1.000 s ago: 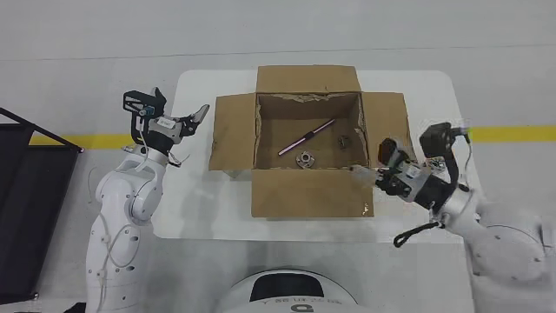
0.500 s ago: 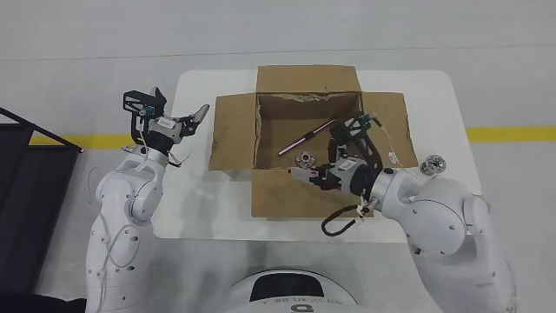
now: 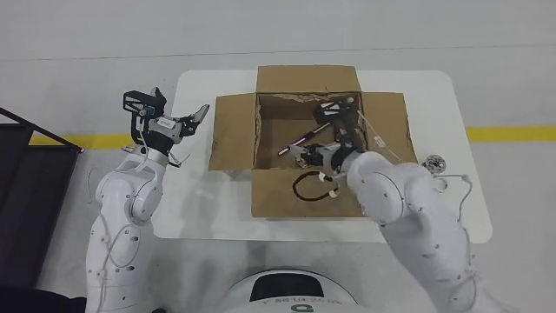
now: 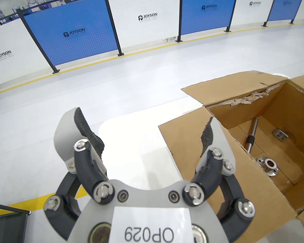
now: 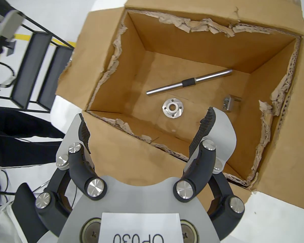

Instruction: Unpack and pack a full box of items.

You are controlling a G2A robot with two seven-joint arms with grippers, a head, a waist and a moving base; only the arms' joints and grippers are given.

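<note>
An open cardboard box [image 3: 308,193] stands mid-table with its flaps spread. On its floor lie a metal rod [image 5: 189,82] with a black collar, a round flange [image 5: 173,108] and a small bracket [image 5: 230,102]. My right gripper [image 5: 146,118] hangs open above the box's near side, apart from the parts and holding nothing. The rod [image 3: 300,143] is partly covered by the right arm in the top view. My left gripper [image 3: 193,119] is raised left of the box, open and empty [image 4: 143,117]; past it I see the rod [image 4: 251,134] and flange [image 4: 268,164].
A second small metal part [image 3: 434,164] lies on the white table [image 3: 217,209] to the right of the box. A black rack [image 3: 26,183] stands off the table's left side. Bare tabletop lies left of and in front of the box.
My right arm has swung from the table's right side leftward to above the box, uncovering the metal part on the table. The left arm has kept still.
</note>
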